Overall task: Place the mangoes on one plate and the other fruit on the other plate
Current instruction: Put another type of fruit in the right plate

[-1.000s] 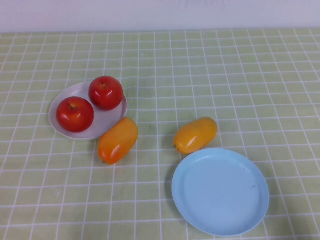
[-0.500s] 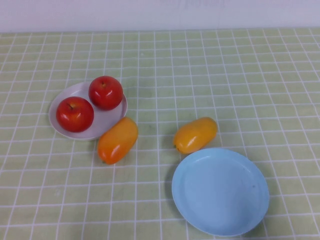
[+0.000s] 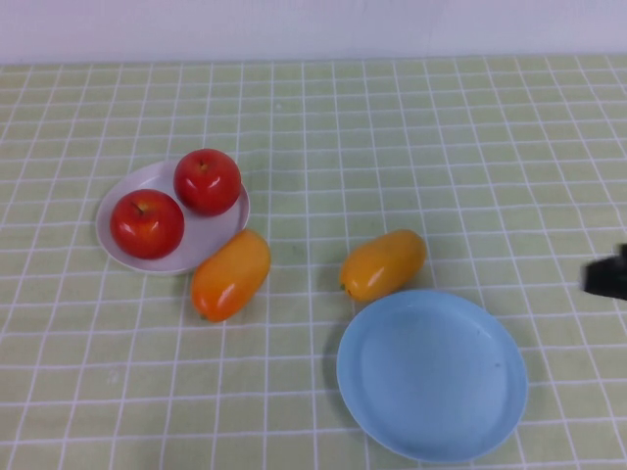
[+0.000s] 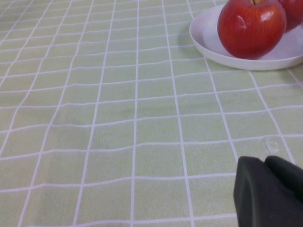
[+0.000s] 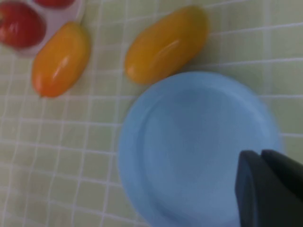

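Note:
Two red apples (image 3: pixel 147 222) (image 3: pixel 208 181) sit on the white plate (image 3: pixel 217 230) at the left. One orange mango (image 3: pixel 230 275) lies on the cloth touching that plate's near rim. The other mango (image 3: pixel 383 263) lies just beyond the light blue plate (image 3: pixel 431 374), which holds nothing. My right gripper (image 3: pixel 609 274) shows at the right edge, shut and holding nothing; in its wrist view its tips (image 5: pixel 262 156) hang over the blue plate (image 5: pixel 189 142). My left gripper (image 4: pixel 266 161) is shut and bare, low over the cloth short of the white plate (image 4: pixel 208 42); the high view does not show it.
A green cloth with a white grid (image 3: pixel 392 147) covers the whole table. A pale wall (image 3: pixel 313 24) runs along the far edge.
The right gripper has come into the high view at the right edge; a second ago it was not there. The fruit and plates have not moved.

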{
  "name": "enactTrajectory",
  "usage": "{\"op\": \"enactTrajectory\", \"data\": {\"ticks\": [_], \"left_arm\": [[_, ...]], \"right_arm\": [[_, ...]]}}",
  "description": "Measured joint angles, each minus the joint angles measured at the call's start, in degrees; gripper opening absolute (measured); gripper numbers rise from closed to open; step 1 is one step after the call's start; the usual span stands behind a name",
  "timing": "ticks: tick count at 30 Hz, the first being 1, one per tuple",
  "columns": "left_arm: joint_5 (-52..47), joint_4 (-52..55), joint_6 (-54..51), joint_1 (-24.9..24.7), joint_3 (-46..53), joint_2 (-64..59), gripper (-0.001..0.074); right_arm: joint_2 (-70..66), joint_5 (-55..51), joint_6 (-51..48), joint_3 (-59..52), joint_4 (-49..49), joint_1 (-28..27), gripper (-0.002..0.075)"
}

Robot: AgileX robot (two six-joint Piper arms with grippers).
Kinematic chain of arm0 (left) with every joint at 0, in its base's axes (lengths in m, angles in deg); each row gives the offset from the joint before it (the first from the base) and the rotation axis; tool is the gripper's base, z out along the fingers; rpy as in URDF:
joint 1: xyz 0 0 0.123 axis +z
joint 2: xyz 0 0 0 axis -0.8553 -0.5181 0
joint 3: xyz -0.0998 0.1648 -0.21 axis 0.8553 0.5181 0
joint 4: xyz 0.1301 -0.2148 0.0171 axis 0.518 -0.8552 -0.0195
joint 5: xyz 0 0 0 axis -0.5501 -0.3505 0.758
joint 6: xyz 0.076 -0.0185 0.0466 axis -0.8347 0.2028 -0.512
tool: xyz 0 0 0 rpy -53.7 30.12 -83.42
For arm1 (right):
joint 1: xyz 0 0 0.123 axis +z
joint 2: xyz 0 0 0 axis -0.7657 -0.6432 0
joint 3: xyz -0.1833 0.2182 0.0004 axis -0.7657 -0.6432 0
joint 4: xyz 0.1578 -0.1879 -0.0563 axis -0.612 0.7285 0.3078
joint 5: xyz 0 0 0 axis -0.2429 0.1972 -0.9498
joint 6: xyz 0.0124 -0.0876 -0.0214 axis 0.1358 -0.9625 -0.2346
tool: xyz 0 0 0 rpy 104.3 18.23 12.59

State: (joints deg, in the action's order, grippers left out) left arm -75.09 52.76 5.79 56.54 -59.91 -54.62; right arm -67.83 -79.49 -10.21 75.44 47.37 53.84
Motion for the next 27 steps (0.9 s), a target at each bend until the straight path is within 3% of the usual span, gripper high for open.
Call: {"op": "enactTrajectory", "data": {"ticks": [7,11,14,17,22,24,27], "left_arm": [[0.00,0.00,0.00,0.00,0.00,0.00,0.0002],[0.00,0.00,0.00,0.00,0.00,0.00,0.0002],[0.00,0.00,0.00,0.00,0.00,0.00,0.0002],[0.00,0.00,0.00,0.00,0.00,0.00,0.0002],[0.00,0.00,0.00,0.00,0.00,0.00,0.0002],[0.00,0.00,0.00,0.00,0.00,0.00,0.0002],[0.00,0.00,0.00,0.00,0.00,0.00,0.0002]], "right_arm": [[-17.93,3.02,0.80,13.11,-0.13,18.27,-0.0017],[-27.24,3.85,4.39,22.13,2.04,26.03,-0.0012],[-33.84,3.85,6.83,29.67,3.43,30.73,0.0032],[-39.74,3.03,9.52,37.27,5.21,34.32,0.0155],[-48.56,1.43,21.53,48.99,10.18,38.05,0.0496],[-51.31,1.27,26.25,52.55,12.20,38.63,0.0586],[-55.44,0.70,33.04,57.32,15.57,38.88,0.0651]]}}
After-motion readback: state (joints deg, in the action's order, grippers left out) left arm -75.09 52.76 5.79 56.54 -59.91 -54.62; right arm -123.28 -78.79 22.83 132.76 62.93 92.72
